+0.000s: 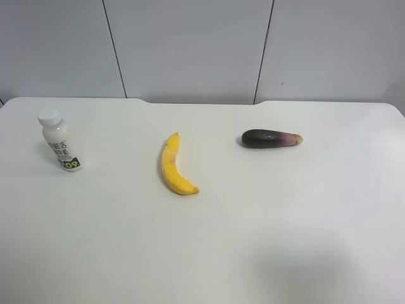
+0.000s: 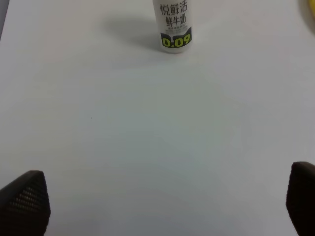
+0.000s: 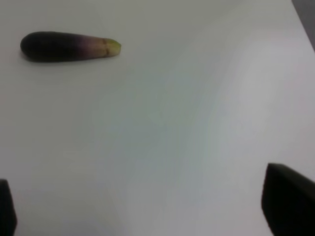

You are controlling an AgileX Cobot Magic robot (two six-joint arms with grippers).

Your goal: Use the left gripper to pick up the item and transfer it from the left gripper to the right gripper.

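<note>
Lab setup: white table (image 1: 304, 240), grey panelled wall (image 1: 190, 50).

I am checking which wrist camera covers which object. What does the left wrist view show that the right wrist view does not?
Only the left wrist view shows the lower part of the upright milk bottle and a yellow sliver at the frame edge, probably the banana. Only the right wrist view shows the eggplant, lying on its side. Both show the white table and an open, empty gripper: the left gripper and the right gripper.
</note>
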